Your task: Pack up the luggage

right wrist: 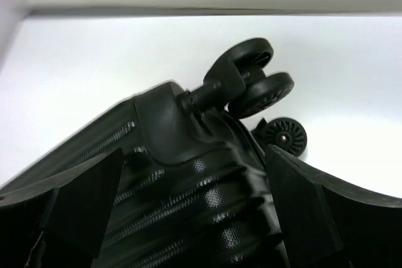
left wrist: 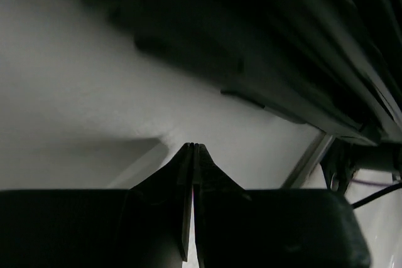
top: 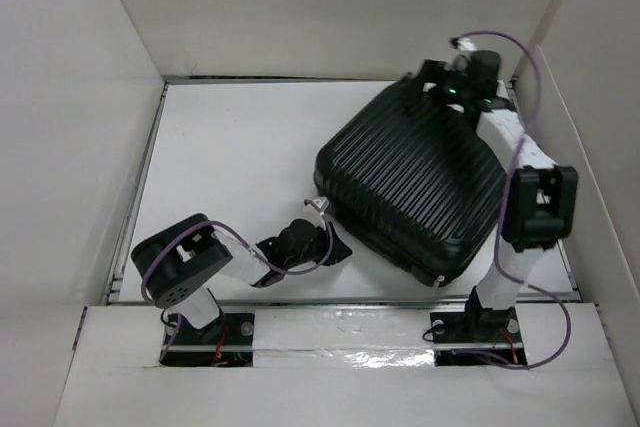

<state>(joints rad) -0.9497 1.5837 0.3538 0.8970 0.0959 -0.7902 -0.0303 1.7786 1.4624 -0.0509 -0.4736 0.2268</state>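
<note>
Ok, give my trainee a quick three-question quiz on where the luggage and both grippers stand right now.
1. True or false: the luggage lies open, lining showing.
2. Which gripper is shut? A) left gripper B) right gripper
3. Fill in: the open right gripper straddles the luggage corner carrying the ____.
Key: 1 false, it is closed; 2 A; 3 wheels.

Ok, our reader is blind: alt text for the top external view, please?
A black ribbed suitcase lies flat on a white table. The right gripper reaches over its far corner; the left gripper sits at its near-left edge.
</note>
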